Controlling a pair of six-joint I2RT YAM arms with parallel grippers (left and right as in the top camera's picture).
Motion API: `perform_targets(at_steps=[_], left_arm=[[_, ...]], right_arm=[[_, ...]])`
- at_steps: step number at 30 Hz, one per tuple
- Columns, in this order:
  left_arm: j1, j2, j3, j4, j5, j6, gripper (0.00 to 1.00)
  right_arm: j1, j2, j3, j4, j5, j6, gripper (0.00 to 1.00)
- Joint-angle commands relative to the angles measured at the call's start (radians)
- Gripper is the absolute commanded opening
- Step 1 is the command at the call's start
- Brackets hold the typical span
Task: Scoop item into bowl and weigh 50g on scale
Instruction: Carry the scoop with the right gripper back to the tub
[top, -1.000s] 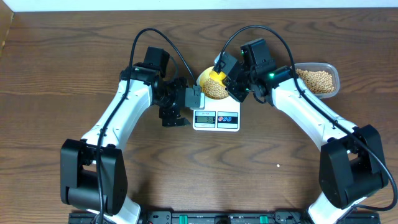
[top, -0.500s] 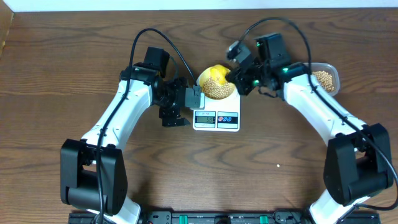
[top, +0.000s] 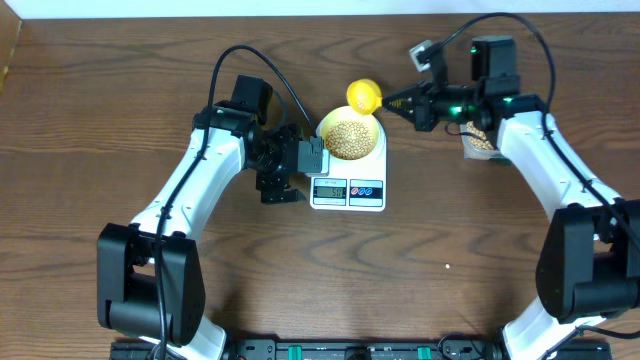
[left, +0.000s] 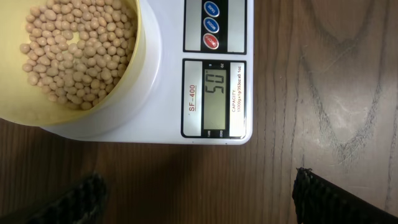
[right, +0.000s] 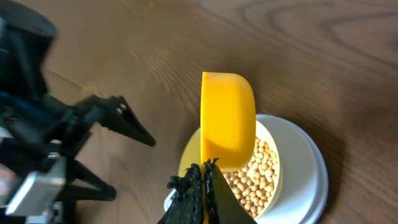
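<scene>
Weighing step, and by the look of it at or very near its end. On the display (left: 215, 98) of the scale (left: 165, 74), a clear 50 in the left wrist view; no unit legible, so grams only as a judgement.

On the far part of the scale, the bowl (left: 124, 102), with a loose heap of beans (left: 74, 56) inside, well below the rim.

Right claw (right: 205, 174): pressed together on the handle of the yellow scoop (right: 227, 118), holding it in the air just past the far rim of the bowl, clear of the beans. Contents of the scoop, if any, not visible from either view.

Left claw (left: 199, 202): spread wide, pinching nothing, hanging low just beside the left edge of the scale, with its camera square on the display.

At the far right, under the right arm, a clear tub (top: 482, 142) with more beans, mostly hidden.

Next move, as a judgement: no more scooping needed. Calls for carrying the scoop off to the right, level and away from the bowl, with no stray bean dropped in. Then down onto the surface (top: 450, 250) or back into the tub. Best to keep both arms off the bowl and the scale, given the risk of a false figure from any nudge. Worth a short pause to check the 50 for steadiness. In case of a lower figure, a few beans more; in case of a higher one, a few out.
</scene>
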Motion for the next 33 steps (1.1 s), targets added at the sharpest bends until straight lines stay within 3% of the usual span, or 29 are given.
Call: perform_targets(at_steps=[1,11,20,24,33], left_arm=[[-0.002,0.005,-0.008,-0.005,0.016,0.006,0.98],[-0.002,0.005,-0.008,-0.005,0.016,0.006,0.98],[-0.002,0.005,-0.008,-0.005,0.016,0.006,0.98],[-0.002,0.005,-0.008,-0.005,0.016,0.006,0.98],[-0.002,0.005,-0.008,-0.005,0.016,0.006,0.98]], right_arm=[[-0.034,-0.008,-0.002,0.008,-0.108,0.037,0.01],[-0.168,-0.120,0.002,-0.023,-0.064,0.086,0.01],[-0.359,-0.318,0.002,-0.333,0.507,0.085,0.01],[-0.382,-0.323,0.001,-0.404,0.787,0.066,0.01],[-0.376,-0.260,0.001,-0.431,0.843,0.031,0.01]])
